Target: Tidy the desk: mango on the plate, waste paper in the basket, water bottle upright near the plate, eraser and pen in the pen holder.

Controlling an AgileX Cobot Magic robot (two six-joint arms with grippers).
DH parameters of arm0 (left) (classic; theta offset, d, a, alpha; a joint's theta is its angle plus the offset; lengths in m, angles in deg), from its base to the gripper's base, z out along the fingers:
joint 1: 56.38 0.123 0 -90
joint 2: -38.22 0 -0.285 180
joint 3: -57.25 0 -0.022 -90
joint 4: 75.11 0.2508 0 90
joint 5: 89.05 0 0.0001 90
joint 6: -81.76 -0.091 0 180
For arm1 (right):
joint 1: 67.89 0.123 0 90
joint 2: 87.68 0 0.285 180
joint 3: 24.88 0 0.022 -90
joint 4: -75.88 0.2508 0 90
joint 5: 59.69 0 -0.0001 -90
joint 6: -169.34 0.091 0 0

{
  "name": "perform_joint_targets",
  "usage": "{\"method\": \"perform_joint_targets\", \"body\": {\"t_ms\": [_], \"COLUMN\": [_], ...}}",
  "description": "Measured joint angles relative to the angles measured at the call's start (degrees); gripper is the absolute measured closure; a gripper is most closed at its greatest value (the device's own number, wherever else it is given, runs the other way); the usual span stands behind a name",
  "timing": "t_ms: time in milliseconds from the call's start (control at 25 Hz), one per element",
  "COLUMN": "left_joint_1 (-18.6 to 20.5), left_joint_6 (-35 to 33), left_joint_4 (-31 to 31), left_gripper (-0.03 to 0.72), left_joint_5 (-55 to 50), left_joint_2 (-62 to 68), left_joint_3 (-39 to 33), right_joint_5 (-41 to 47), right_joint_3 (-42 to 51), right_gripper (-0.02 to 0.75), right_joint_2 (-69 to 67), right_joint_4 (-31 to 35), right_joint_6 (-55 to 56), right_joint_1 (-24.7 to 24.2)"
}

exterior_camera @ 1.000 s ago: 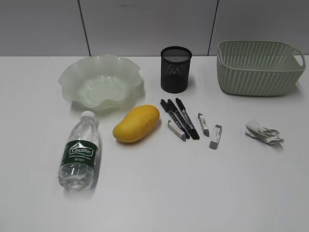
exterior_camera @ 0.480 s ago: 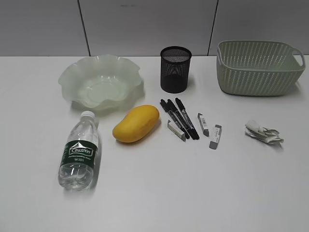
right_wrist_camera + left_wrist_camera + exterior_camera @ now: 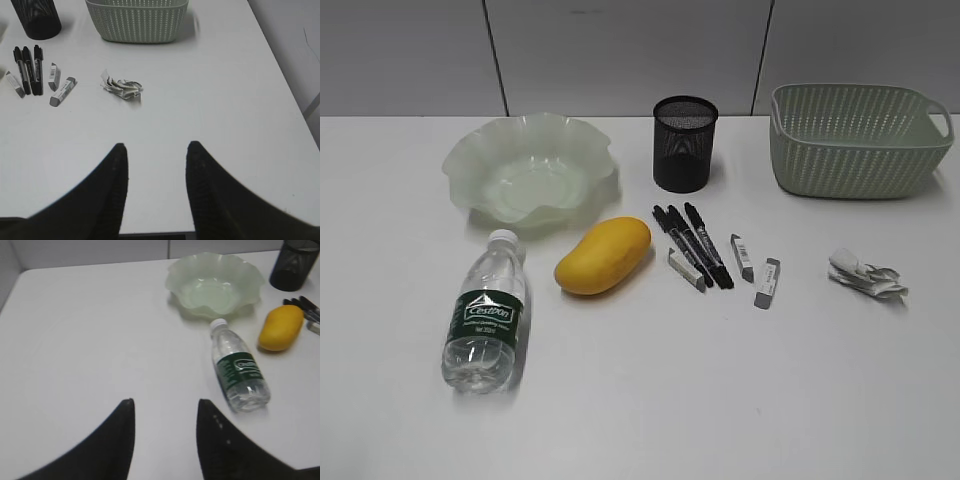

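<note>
Exterior view: neither arm shows here; every item lies loose on the desk (image 3: 640, 400), so nothing looks sorted yet.
Left gripper (image 3: 165, 407): fingers spread apart, empty, hovering over bare desk; likely parked back so the whole left cluster stays in its sight.
Water bottle (image 3: 238, 369): on its side, ahead and right of the left gripper, cap toward the plate; it must be stood up, and it already lies near where it belongs.
Mango (image 3: 280, 327): further ahead-right, just beside the bottle's cap end and close to the plate, not on it.
Plate (image 3: 175, 277): ahead of the left gripper, beyond the bottle, nothing in it.
Right gripper (image 3: 156, 150): fingers parted, holding nothing, high over the desk near its front edge.
Waste paper (image 3: 121, 86): ahead and slightly left of the right gripper, alone on the desk; probably the easiest first grab for that arm.
Basket (image 3: 136, 21): straight beyond the paper, open top, a short carry away.
Pens (image 3: 27, 69): three, side by side, far ahead-left of the right gripper.
Erasers (image 3: 62, 91): three by the pens, lying flat.
Pen holder (image 3: 36, 17): upright beyond the pens, so pens and erasers need only a short lift.
</note>
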Motion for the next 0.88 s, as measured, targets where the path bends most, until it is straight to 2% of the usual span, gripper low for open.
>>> {"method": "perform_joint_targets", "body": {"t_ms": [120,280,360,440,480,520,560,600,680,720,800,880], "left_joint_1": [0.00,-1.64,-6.39,-15.91,-20.56,-25.85,-30.09,-32.46,-34.24,-34.10,-33.60,-33.68], "left_joint_6": [-8.74,-23.50,-27.08,-28.29,-27.15,-22.61,-15.36,-8.37,5.37,8.93,12.12,12.86], "left_joint_4": [-9.21,-26.14,-31.71,-32.30,-30.23,-26.75,-20.55,-13.32,-0.90,3.78,7.82,9.36], "left_gripper": [0.377,0.377,0.379,0.389,0.395,0.398,0.399,0.397,0.372,0.351,0.279,0.198], "left_joint_5": [8.64,13.65,14.72,17.53,19.40,21.67,22.85,23.04,22.44,22.15,23.04,26.52], "left_joint_2": [16.75,41.07,51.00,57.65,60.62,63.43,66.27,68.73,74.73,77.13,82.16,86.17], "left_joint_3": [1.94,7.53,11.73,16.07,18.24,20.33,21.98,23.76,26.44,27.24,28.95,30.89], "right_joint_5": [0.00,0.00,0.00,0.00,0.00,0.00,0.00,0.00,0.00,0.00,0.00,0.00], "right_joint_3": [0.00,0.00,0.00,0.00,0.00,0.00,0.00,0.00,0.00,0.00,0.00,0.00], "right_gripper": [0.417,0.417,0.417,0.417,0.417,0.417,0.417,0.417,0.417,0.417,0.417,0.417], "right_joint_2": [0.00,0.00,0.00,0.00,0.00,0.00,0.00,0.00,0.00,0.00,0.00,0.00], "right_joint_4": [0.00,0.00,0.00,0.00,0.00,0.00,0.00,0.00,0.00,0.00,0.00,0.00], "right_joint_6": [0.00,0.00,0.00,0.00,0.00,0.00,0.00,0.00,0.00,0.00,0.00,0.00], "right_joint_1": [0.00,0.00,0.00,0.00,0.00,0.00,0.00,0.00,0.00,0.00,0.00,0.00]}}
